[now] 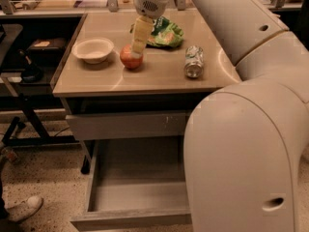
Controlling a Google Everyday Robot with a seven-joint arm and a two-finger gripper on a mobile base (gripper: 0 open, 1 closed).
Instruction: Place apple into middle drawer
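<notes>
1 apple (131, 58), 1 bowl (93, 50), 1 can (194, 62) on table (145, 80); claw (138, 50) at apple's top.

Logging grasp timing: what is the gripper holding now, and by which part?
Cannot tell. The gripper is at the top of the apple, which rests on the cabinet top.

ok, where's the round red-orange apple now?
In the camera view the round red-orange apple sits on the tan tabletop, right of the white bowl, with the gripper at its top.
</notes>
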